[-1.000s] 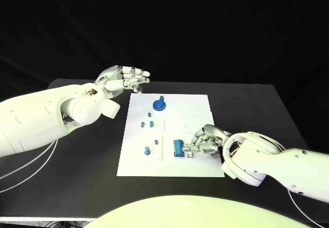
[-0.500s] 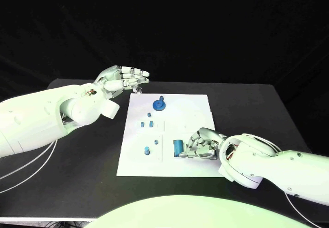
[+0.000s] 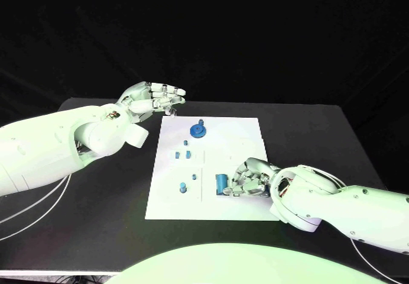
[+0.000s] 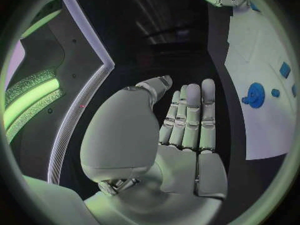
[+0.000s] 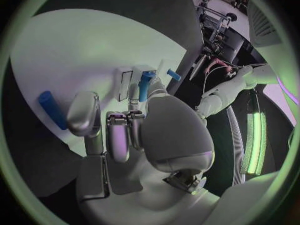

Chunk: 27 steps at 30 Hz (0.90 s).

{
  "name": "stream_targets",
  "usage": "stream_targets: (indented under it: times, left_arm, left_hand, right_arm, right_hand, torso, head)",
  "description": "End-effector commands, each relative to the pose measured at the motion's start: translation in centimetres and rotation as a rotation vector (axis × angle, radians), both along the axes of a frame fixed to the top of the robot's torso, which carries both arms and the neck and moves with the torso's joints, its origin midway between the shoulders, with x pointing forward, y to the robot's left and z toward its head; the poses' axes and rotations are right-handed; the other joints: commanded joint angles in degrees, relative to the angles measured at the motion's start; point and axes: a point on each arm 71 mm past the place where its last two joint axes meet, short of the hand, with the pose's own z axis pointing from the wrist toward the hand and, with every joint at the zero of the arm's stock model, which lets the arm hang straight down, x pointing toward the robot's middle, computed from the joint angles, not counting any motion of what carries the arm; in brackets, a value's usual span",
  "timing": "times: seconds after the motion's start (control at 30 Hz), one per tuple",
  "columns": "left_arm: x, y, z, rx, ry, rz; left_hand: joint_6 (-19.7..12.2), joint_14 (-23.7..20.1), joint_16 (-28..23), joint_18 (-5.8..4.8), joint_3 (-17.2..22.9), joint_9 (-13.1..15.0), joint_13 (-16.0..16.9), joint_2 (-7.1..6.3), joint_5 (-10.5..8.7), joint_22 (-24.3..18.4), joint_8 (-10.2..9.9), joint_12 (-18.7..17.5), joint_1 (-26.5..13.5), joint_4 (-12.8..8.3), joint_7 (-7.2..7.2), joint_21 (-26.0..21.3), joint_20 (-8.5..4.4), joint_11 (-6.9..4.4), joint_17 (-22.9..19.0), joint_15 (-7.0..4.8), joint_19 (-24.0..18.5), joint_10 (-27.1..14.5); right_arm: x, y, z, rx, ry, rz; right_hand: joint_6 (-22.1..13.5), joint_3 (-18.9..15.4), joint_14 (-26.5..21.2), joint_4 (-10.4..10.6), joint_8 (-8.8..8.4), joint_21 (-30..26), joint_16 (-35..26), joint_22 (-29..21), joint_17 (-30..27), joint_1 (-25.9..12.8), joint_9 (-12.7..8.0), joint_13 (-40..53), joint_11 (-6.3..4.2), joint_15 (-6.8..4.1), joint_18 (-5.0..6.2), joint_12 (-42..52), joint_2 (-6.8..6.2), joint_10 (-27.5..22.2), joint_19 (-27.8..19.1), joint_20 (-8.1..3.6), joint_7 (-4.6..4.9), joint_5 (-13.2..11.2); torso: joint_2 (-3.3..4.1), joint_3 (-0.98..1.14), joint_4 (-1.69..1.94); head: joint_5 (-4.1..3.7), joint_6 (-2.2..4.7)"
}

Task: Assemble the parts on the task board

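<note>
Two hands work this table, and only one is on the job. Farthest left, the left hand (image 3: 153, 98) hovers off the board's (image 3: 243, 133) far left corner with its fingers (image 4: 190, 116) side by side, curled a little and holding nothing — the blue wheel (image 3: 198, 129) lies just beyond its fingertips, untouched. Moving right across the board, a few small blue parts sit mid-plate: two squarish ones (image 3: 182, 155) together, a short peg (image 3: 182, 187) nearer the robot. Next comes the blue cylinder (image 3: 221, 183), lying by the near edge, and right against it the right hand (image 3: 252, 179), fingers bunched toward the piece. From the head camera they look to be touching its right side; whether they actually clamp it I cannot tell, since the right wrist view shows a blue part (image 5: 145, 85) poking up just past the fingertips, not clearly pinched between them. My reading is that the step in hand is securing this cylinder. To do it well, the thumb and an opposing finger should meet on opposite sides, low enough to hold it as it lies — pushing from one side only would likely roll it or slide it across the slick plate.
</note>
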Motion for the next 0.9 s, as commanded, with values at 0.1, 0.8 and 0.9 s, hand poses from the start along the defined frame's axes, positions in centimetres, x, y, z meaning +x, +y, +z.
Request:
stream_targets:
  times: [0.1,0.8,0.9]
  left_arm:
    - [-0.1,-0.2,0.1,-0.013,0.001,-0.014]
    - [-0.2,0.2,0.2,-0.018,-0.004,-0.005]
    - [-0.2,0.2,0.2,-0.020,-0.004,-0.005]
  left_hand:
    - [-0.41,-0.16,-0.38,0.84,-0.30,-0.08,0.09,0.20,0.15,-0.05,0.15,0.17,-0.38,-0.05,0.14,-0.39,0.05,-0.06,-0.05,0.28,0.36,-0.38]
    - [-0.43,-0.23,-0.41,0.84,-0.40,-0.09,0.12,0.22,0.13,-0.16,0.26,0.32,-0.34,0.04,0.15,-0.56,0.06,-0.04,-0.04,0.30,0.40,-0.47]
    - [-0.43,-0.23,-0.41,0.84,-0.40,-0.09,0.12,0.22,0.13,-0.16,0.26,0.32,-0.34,0.04,0.15,-0.56,0.06,-0.04,-0.04,0.30,0.40,-0.47]
  right_arm:
    - [0.0,0.0,0.1,-0.011,-0.029,0.008]
    - [-0.2,-7.0,3.4,0.038,-0.160,-0.084]
    - [0.0,-8.4,3.3,-0.004,-0.181,-0.088]
  right_hand:
    - [0.47,0.44,5.04,-0.01,-0.41,0.30,0.03,0.48,9.67,-0.17,-0.07,8.99,-0.32,-0.25,-0.38,0.14,0.83,1.93,0.34,-0.04,-0.03,0.29]
    - [-5.25,1.04,4.92,-0.21,-6.64,-1.68,-0.16,0.17,9.18,1.08,-2.39,7.83,2.30,1.82,-0.24,-1.45,-2.25,0.69,-0.17,1.45,3.11,0.76]
    - [-5.14,1.35,4.95,-0.25,-7.15,-1.37,-0.11,0.39,9.35,1.71,-2.54,7.82,2.45,1.98,-0.28,-1.47,-2.59,0.65,-0.06,1.64,3.25,0.49]
  torso:
    - [-0.07,0.03,-0.02]
    - [-0.13,0.01,-0.19]
    - [-0.12,0.09,-0.14]
  head:
    - [0.12,0.00]
    - [-1.67,0.00]
    - [-1.99,0.00]
